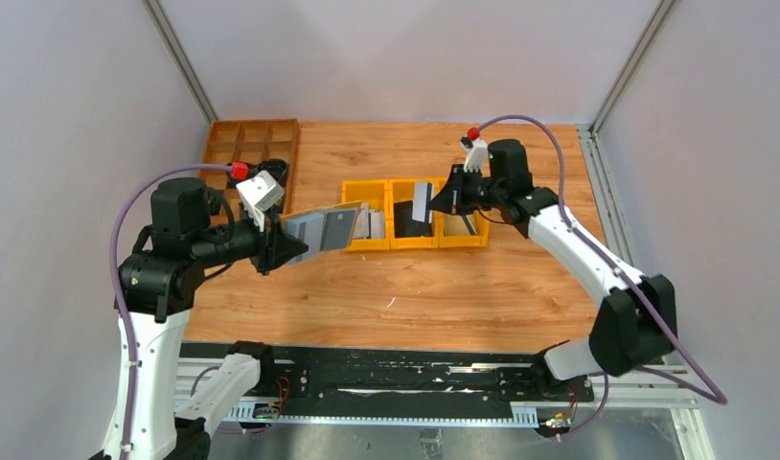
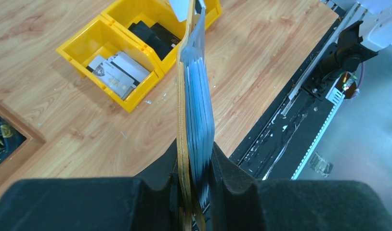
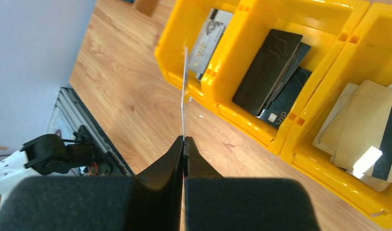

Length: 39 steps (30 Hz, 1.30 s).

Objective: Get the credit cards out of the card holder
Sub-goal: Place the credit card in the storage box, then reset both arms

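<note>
My left gripper (image 1: 279,245) is shut on the mustard-yellow card holder (image 1: 319,230) and holds it open above the table, its free end toward the yellow bins. In the left wrist view the card holder (image 2: 184,96) is edge-on between my fingers, its silvery-grey pleats (image 2: 201,106) facing right. My right gripper (image 1: 444,201) is shut on a thin grey credit card (image 1: 423,201), held upright over the middle bin. In the right wrist view the card (image 3: 185,91) shows edge-on above my gripper (image 3: 184,143). More credit cards lie in the bins.
Three yellow bins stand in a row: the left bin (image 1: 353,241) holds silvery-white cards (image 3: 208,41), the middle bin (image 1: 413,241) black cards (image 3: 271,62), the right bin (image 1: 463,241) beige striped cards (image 3: 367,125). A wooden compartment tray (image 1: 252,144) sits at the back left.
</note>
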Each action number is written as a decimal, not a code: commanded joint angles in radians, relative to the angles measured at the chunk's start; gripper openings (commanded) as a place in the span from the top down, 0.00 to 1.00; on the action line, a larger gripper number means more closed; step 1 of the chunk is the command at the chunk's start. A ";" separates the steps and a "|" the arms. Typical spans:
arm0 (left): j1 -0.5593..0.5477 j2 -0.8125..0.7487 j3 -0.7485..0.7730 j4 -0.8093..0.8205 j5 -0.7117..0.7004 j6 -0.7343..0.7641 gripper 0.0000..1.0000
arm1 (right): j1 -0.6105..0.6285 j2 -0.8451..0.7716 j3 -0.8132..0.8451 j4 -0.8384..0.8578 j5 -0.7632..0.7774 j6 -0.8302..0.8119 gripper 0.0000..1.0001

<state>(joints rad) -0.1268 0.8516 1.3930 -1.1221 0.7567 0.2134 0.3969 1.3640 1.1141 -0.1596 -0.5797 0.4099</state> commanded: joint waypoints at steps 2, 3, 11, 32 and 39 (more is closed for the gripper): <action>0.000 -0.026 -0.001 -0.028 0.012 0.060 1.00 | -0.014 0.132 0.101 -0.070 -0.019 -0.071 1.00; 0.000 -0.028 -0.003 -0.033 0.007 0.068 1.00 | -0.008 0.152 0.107 -0.046 -0.045 -0.052 1.00; 0.000 -0.027 -0.012 -0.066 0.028 0.102 1.00 | 0.112 0.361 0.237 0.016 -0.065 0.008 1.00; -0.125 0.052 -0.132 -0.130 -0.137 0.340 0.99 | 0.218 0.476 0.472 -0.083 0.127 -0.007 0.39; -0.288 0.194 -0.159 -0.128 -0.312 0.429 0.96 | 0.164 0.177 0.238 -0.062 0.184 -0.038 0.33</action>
<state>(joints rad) -0.3363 0.9852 1.2446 -1.2594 0.5575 0.5701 0.6033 1.6875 1.4677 -0.2192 -0.4557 0.4118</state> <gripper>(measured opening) 0.221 0.649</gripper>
